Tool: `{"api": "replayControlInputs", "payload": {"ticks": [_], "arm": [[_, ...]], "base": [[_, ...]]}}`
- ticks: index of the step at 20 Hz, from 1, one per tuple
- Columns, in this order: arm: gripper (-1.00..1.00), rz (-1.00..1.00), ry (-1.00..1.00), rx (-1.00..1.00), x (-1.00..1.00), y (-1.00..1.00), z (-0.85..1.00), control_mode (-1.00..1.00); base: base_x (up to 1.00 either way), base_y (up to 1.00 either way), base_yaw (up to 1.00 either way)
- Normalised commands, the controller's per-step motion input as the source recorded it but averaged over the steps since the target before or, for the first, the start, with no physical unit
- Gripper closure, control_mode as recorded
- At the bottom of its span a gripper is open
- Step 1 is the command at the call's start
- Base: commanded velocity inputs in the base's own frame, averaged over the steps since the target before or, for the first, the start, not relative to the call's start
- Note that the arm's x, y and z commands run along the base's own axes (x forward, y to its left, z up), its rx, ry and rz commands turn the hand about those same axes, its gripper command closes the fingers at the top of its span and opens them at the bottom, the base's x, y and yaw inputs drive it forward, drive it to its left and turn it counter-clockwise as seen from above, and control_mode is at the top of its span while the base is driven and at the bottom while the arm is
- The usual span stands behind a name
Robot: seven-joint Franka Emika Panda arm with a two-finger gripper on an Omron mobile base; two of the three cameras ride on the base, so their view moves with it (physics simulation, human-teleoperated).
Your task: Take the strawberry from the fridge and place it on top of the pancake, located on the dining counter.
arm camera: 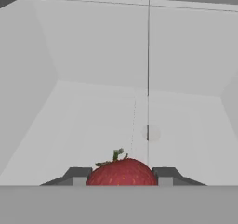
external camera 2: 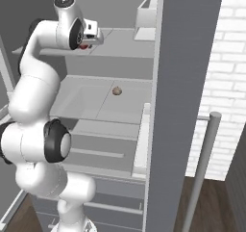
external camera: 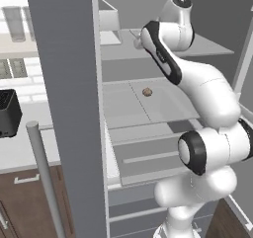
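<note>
The strawberry (arm camera: 122,172) is bright red with a small green stalk and sits between my two dark fingertips in the hand view, touching both. My gripper (arm camera: 122,176) is shut on it. In the right base view the gripper (external camera 2: 86,44) hangs just over the fridge's upper shelf (external camera 2: 120,47) at its left end, with a bit of the red strawberry (external camera 2: 84,46) showing beneath the hand. The grey fridge (external camera: 69,108) stands open with my arm reaching into it. The pancake and the dining counter are out of view.
A small brownish lump (external camera: 147,91) lies on the middle shelf. A white bin (external camera 2: 146,12) sits on the inner side of an open door, beside the upper shelf. Wide drawers (external camera: 148,158) sit below. The open doors and their long handles (external camera 2: 202,168) flank the arm. A black appliance (external camera: 7,111) stands on the left worktop.
</note>
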Motion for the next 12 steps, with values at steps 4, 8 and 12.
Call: {"api": "replayControlInputs", "payload": {"ticks": [4, 8, 12], "arm": [[1.00, -0.05, 0.00, 0.06, -1.00, 0.00, 0.00, -1.00], [1.00, 0.00, -0.01, 0.01, -1.00, 0.00, -0.09, -1.00], [1.00, -0.03, 0.02, 0.00, -1.00, 0.00, -0.18, -1.00]], "base": [[0.00, 0.00, 0.00], [0.00, 0.00, 0.00], [0.00, 0.00, 0.00]]}}
